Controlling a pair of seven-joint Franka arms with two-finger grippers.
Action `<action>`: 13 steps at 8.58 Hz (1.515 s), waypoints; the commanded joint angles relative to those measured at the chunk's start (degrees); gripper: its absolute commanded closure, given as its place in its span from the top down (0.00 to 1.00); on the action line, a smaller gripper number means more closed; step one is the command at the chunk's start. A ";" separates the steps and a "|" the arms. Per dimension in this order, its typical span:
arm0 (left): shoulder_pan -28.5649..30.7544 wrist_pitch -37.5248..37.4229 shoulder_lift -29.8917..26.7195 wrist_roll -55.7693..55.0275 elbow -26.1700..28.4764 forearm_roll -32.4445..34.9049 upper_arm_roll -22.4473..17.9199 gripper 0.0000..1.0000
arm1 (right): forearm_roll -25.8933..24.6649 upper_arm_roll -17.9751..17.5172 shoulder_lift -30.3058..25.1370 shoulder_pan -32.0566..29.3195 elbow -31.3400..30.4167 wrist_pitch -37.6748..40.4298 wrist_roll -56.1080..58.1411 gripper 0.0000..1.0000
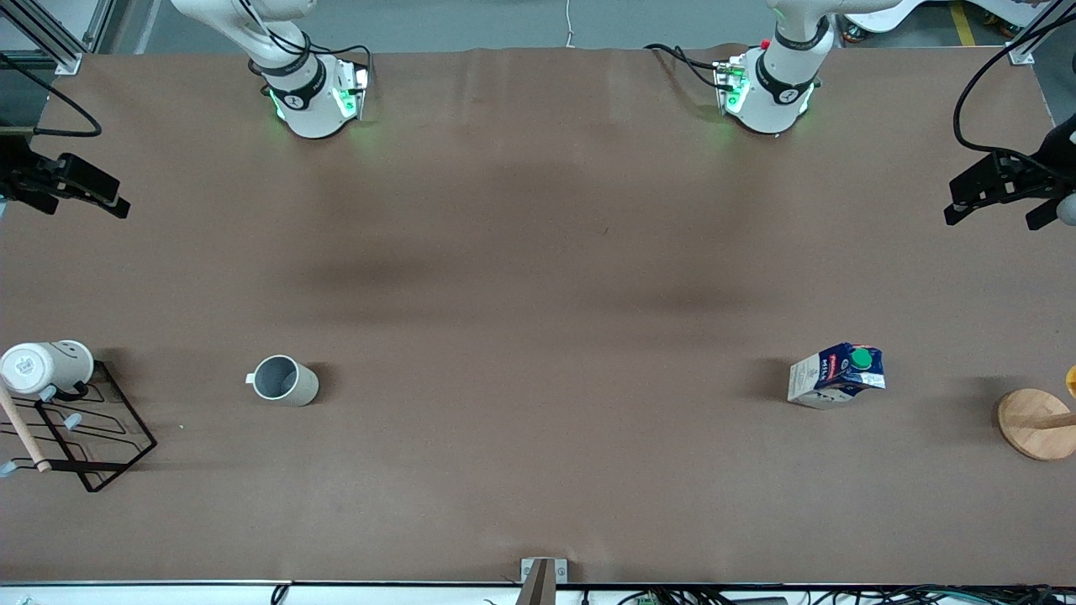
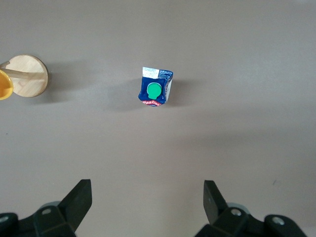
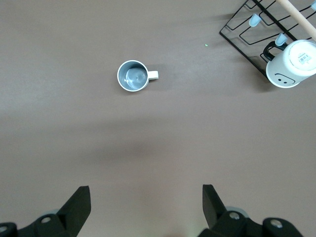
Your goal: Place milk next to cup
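Note:
The milk (image 1: pixel 836 376), a blue and white carton with a green cap, stands on the brown table toward the left arm's end. It also shows in the left wrist view (image 2: pixel 155 89). The cup (image 1: pixel 284 380), pale outside and blue-grey inside, stands upright toward the right arm's end, far from the milk, and also shows in the right wrist view (image 3: pixel 133 75). My left gripper (image 1: pixel 996 214) is open and empty, high over the table's edge; its jaws frame bare table (image 2: pixel 148 197). My right gripper (image 1: pixel 80 202) is open and empty, high over its own end of the table (image 3: pixel 146 197).
A white mug with a face (image 1: pixel 46 365) hangs on a black wire rack (image 1: pixel 92 437) at the right arm's end. A round wooden stand (image 1: pixel 1036 423) with a yellow thing (image 1: pixel 1072 380) sits at the left arm's end, beside the milk.

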State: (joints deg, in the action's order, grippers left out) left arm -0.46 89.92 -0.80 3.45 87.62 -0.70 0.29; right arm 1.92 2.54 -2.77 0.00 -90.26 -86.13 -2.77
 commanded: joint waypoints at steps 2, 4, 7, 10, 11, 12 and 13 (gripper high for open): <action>0.10 -1.16 0.09 -0.38 -1.31 -0.18 0.15 1.00 | -0.51 -0.17 -0.84 -0.09 0.26 0.44 0.49 1.00; 0.63 -1.24 2.36 -1.24 -0.26 -0.18 -0.20 1.00 | -0.08 -0.25 3.78 3.14 -0.44 -2.79 -1.09 1.00; 0.99 3.21 14.03 1.47 -0.61 3.33 -0.11 1.00 | 0.89 -0.34 16.80 7.56 -8.49 -25.84 -7.51 1.00; 1.16 14.72 22.92 1.21 -0.35 2.28 0.06 1.00 | 0.89 -0.34 24.80 7.91 -15.81 -46.96 -8.90 1.00; 0.90 17.80 25.30 0.25 -0.26 2.20 0.15 1.00 | 0.98 -0.34 27.18 8.52 -16.26 -51.55 -9.70 1.00; 0.81 19.83 26.89 -0.02 -0.17 0.80 0.15 1.00 | 0.90 -0.34 28.51 8.79 -16.26 -52.99 -10.32 1.00; 0.72 21.50 27.86 -0.02 -0.08 -0.87 0.24 1.00 | 0.89 -0.34 29.13 8.88 -16.26 -53.96 -10.32 1.00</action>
State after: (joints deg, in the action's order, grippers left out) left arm 0.34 110.41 26.12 4.01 88.56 -0.08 0.37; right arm 2.26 2.10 26.67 8.45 -105.98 -139.08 -12.02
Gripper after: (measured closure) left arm 0.000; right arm 0.000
